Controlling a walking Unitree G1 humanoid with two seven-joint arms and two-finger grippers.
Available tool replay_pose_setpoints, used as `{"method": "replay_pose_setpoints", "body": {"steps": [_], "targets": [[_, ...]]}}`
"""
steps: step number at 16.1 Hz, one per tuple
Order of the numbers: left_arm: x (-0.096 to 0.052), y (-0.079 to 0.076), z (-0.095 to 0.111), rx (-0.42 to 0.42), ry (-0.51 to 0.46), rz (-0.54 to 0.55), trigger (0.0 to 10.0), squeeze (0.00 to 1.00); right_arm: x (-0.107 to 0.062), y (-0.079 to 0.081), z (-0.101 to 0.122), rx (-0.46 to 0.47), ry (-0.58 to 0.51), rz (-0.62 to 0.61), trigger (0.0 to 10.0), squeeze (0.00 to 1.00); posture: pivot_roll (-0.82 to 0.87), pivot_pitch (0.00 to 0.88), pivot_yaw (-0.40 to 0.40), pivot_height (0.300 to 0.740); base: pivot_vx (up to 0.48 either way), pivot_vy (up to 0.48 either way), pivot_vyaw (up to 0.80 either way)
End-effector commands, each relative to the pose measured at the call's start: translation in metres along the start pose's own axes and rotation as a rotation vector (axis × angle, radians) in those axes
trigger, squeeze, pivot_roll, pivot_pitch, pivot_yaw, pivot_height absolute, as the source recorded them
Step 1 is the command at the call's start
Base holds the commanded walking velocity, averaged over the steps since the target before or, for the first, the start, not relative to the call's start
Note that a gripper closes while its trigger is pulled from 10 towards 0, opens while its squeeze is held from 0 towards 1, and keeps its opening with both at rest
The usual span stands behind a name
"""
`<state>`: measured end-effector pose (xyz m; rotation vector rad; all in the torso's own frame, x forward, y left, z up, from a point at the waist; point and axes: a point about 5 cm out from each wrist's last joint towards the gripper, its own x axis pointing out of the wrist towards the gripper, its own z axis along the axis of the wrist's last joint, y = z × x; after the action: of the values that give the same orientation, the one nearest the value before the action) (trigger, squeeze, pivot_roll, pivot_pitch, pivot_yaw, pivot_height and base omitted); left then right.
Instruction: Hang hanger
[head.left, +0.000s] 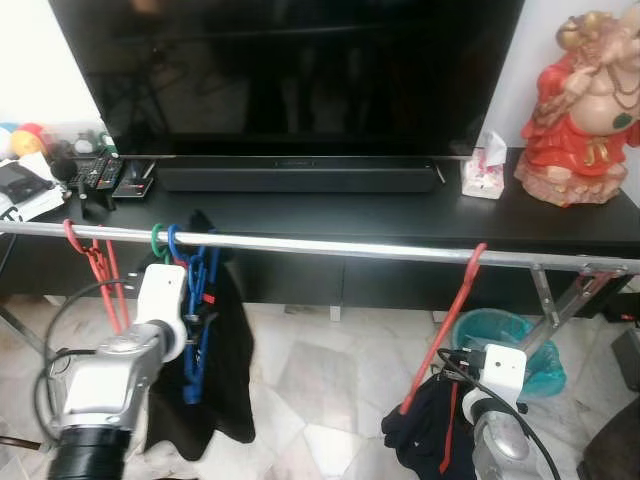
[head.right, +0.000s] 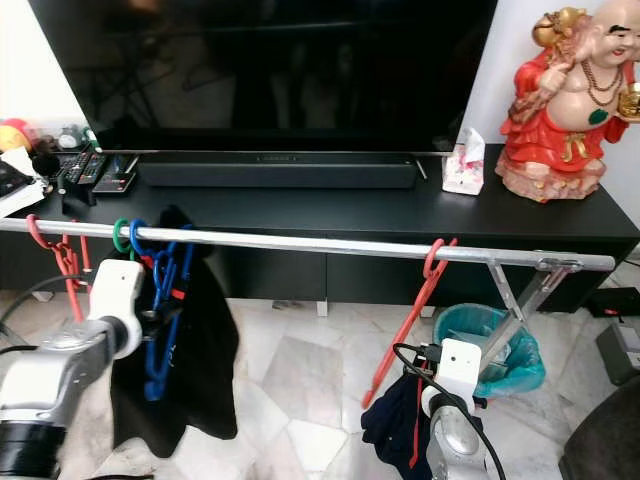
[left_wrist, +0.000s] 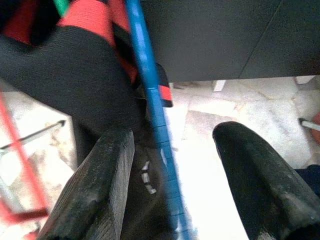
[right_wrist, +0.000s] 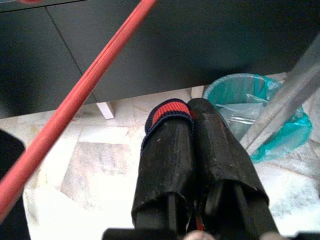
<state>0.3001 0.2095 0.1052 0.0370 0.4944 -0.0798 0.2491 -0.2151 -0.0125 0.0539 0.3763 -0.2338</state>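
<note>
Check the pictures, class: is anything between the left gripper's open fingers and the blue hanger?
Nothing visible. The blue hanger already runs between the left gripper's open fingers, with the dark garment just behind it.

Red hanger (head.left: 440, 330) on a silver rail (head.left: 330, 247), plus a blue hanger (head.left: 197, 300) and a green hook (head.left: 156, 240) with a black garment (head.left: 225, 370). Teal-lined bin (head.left: 505, 345), red and gold statue (head.left: 580, 110), black TV stand (head.left: 400, 215).

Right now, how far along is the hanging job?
Done: the red hanger is hooked on the rail, tilted. In hand: the right gripper is shut on the dark garment below it; the open left gripper straddles the blue hanger. Left: release and level the hanger.
</note>
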Motion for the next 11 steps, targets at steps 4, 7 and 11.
{"method": "replay_pose_setpoints", "body": {"steps": [4,7,11], "targets": [[0.012,-0.002,0.003,-0.041,-0.079,0.04,10.0,0.0,0.002,0.003,0.005,-0.009,-0.025,0.007,10.0,0.0,-0.2,0.0,0.035,0.74,0.0,0.0,0.0],[0.019,0.006,-0.003,-0.027,-0.098,0.106,10.0,0.0,0.002,0.002,0.004,-0.013,-0.025,0.005,10.0,0.0,-0.2,0.0,0.034,0.74,0.0,0.0,0.0],[0.028,0.007,-0.006,-0.023,-0.152,0.1,10.0,0.0,0.002,0.002,0.005,-0.016,-0.026,0.008,10.0,0.0,-0.2,0.0,0.033,0.74,0.0,0.0,0.0]]}}
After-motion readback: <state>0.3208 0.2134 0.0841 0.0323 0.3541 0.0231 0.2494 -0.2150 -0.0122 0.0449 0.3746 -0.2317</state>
